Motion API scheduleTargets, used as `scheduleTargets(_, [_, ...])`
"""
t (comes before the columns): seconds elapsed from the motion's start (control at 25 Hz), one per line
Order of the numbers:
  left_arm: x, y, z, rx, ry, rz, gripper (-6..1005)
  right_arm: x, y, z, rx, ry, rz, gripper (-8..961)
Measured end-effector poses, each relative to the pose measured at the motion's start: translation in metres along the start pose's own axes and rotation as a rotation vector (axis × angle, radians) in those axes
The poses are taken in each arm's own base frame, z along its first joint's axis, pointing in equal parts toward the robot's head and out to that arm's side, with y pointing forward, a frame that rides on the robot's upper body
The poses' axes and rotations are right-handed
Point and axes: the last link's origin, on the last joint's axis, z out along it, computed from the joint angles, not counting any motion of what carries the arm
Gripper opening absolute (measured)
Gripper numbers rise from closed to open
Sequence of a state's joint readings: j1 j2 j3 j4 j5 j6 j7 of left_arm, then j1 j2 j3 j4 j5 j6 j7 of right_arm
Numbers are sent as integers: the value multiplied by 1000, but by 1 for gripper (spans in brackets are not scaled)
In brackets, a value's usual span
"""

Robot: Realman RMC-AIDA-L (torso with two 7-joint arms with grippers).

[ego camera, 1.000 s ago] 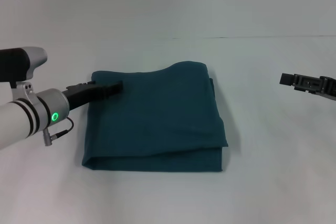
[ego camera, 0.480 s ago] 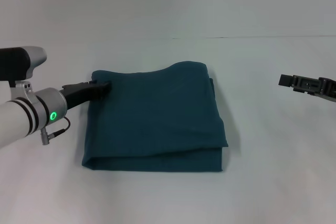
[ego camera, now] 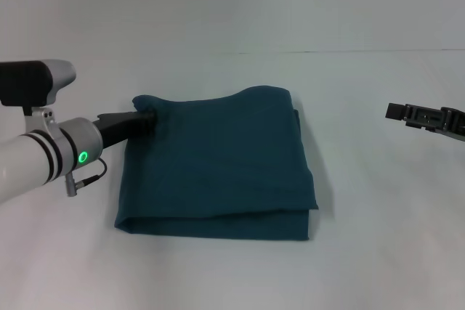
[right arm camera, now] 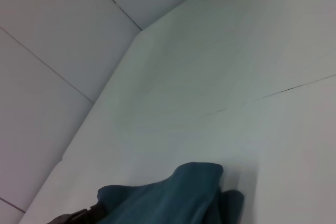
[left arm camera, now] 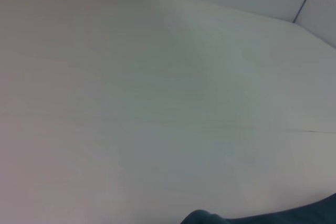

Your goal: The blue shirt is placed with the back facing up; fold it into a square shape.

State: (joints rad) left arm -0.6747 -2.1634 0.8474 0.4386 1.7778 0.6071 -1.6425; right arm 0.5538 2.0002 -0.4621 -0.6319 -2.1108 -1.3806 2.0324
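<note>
The blue shirt (ego camera: 218,165) lies folded into a rough rectangle on the white table, plain side up, with stacked layers showing along its near edge. My left gripper (ego camera: 147,117) sits low at the shirt's far-left corner, touching the fabric's edge. A sliver of the shirt (left arm camera: 205,217) shows in the left wrist view. The right wrist view shows the shirt (right arm camera: 173,192) with the left gripper (right arm camera: 79,216) beside it. My right gripper (ego camera: 396,112) hovers well to the right of the shirt, apart from it.
The white table (ego camera: 378,237) stretches all around the shirt, with a thin seam (ego camera: 349,51) running across its far side. A pale wall stands behind.
My left gripper has closed on the shirt's far-left corner. The shirt has shifted slightly to the right. The right arm has not moved.
</note>
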Motion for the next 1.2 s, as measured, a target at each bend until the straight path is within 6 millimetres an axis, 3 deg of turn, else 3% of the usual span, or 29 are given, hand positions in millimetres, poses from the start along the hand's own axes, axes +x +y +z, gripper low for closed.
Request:
scheduleTargets(0.16, [3,4,2,-15,2,4,42,0,0,0,0,0,-1,840])
scheduleTargets(0.64, [12,21,8,-83,5,-2,33,2,-2,-3,5,-3,-1,841])
scheduleTargets(1.2, [18,0,0,-17,53,-86,34,2,-3,-4,8,-6,1,842])
